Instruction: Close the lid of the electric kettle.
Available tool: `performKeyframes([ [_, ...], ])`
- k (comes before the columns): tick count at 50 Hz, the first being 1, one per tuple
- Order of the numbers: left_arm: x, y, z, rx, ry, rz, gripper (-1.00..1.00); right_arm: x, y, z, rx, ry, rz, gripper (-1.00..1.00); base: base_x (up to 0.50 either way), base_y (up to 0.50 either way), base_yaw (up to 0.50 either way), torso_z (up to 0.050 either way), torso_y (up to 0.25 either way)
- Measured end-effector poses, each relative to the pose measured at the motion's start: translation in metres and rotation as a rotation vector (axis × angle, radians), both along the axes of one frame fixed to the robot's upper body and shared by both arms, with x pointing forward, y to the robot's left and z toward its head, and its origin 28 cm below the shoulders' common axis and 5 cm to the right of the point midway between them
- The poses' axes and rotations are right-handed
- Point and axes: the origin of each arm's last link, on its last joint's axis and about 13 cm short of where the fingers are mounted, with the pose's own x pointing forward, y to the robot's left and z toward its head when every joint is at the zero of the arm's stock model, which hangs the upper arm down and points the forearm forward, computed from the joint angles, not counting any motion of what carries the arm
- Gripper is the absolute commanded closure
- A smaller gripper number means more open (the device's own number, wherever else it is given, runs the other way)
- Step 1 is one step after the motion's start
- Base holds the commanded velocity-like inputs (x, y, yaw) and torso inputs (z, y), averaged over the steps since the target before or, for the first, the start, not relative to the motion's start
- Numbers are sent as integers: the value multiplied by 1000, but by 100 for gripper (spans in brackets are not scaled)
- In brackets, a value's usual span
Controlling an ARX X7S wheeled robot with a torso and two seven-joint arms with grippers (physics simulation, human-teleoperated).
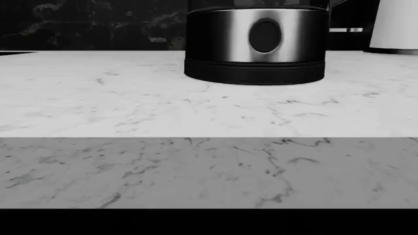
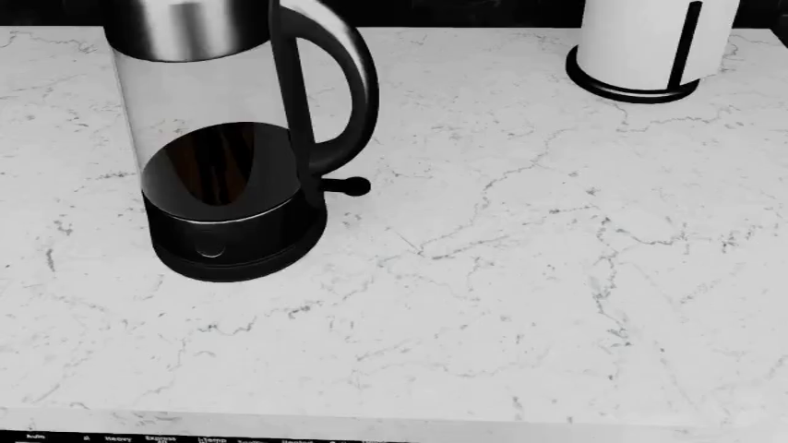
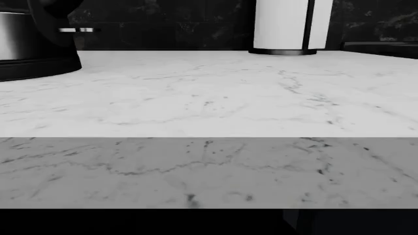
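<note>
my view looked down on a white marble counter (image 2: 518,277) veined in grey. the electric kettle (image 2: 228,148) stood on it at my left, upright on its black base. a white cylinder (image 2: 647,41) on a black ring sat well apart, at the far right.

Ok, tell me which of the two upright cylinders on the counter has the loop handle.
The electric kettle at the head view's left: clear glass body, black loop handle. The white cylinder at far right has none.

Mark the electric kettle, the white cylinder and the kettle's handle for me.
electric kettle (image 2: 209,138), head view, on its clear glass body.
white cylinder (image 2: 634,37), head view, on its white side.
handle (image 2: 351,78), head view, on the black loop's outer curve.
</note>
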Motion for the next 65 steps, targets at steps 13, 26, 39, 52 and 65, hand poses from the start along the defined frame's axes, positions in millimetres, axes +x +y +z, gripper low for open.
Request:
performKeyframes([
  [13, -1, -3, -1, 6, 1, -1, -100, 1, -1, -1, -7, 5, 2, -100, 0, 0, 0, 0, 0],
  [26, -1, -9, -2, 19, 4, -6, -100, 2, -2, -2, -9, 16, 6, -100, 0, 0, 0, 0, 0],
  [39, 2, -10, -2, 23, 6, -8, -100, 2, -3, -3, -21, 29, 13, -100, -423, 0, 0, 0, 0],
  [52, 2, -11, -2, 22, 7, -10, -100, 2, -3, -3, -27, 35, 16, -100, -459, 0, 0, 0, 0],
  [65, 1, -13, -1, 20, 8, -14, -100, 1, -5, -2, -34, 32, 17, -100, 0, 154, 0, 0, 0],
])
